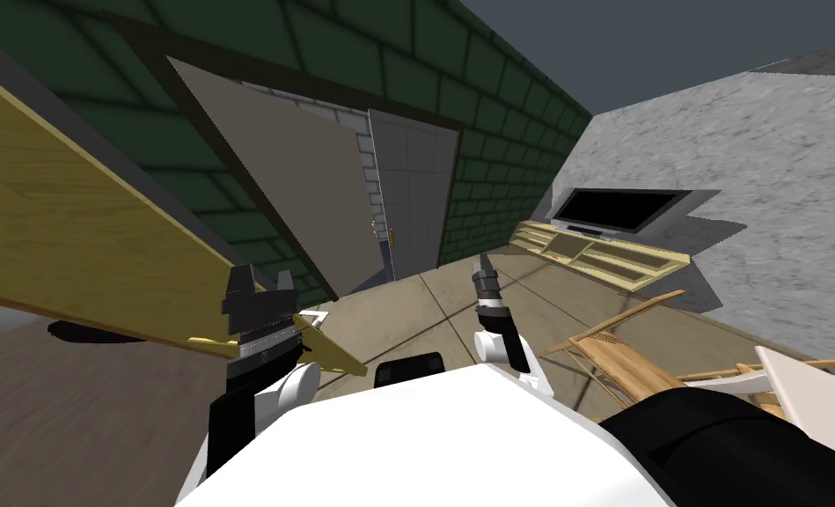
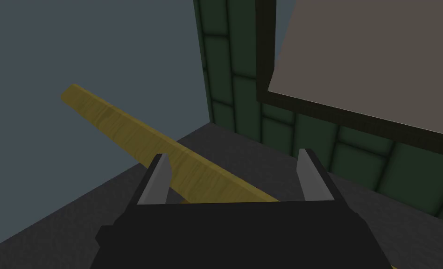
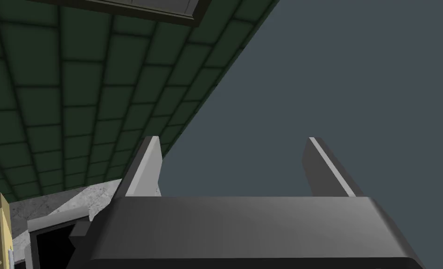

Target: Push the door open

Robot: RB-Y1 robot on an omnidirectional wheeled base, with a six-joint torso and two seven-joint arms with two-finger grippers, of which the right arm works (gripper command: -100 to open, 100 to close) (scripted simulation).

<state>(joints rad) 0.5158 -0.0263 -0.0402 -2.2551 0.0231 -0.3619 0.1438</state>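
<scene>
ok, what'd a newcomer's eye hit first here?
The big yellow wood panel across the head view's left, with the open left end effector by its edge. Next, the grey-brown panel in a dark frame on the green tiled wall, and the black TV on a wooden stand at right.

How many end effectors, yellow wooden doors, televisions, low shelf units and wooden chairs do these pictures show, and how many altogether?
End effectors: 2 (left end effector, right end effector)
Yellow wooden door: 1
Television: 1
Low shelf unit: 1
Wooden chair: 1
Total: 6
</scene>
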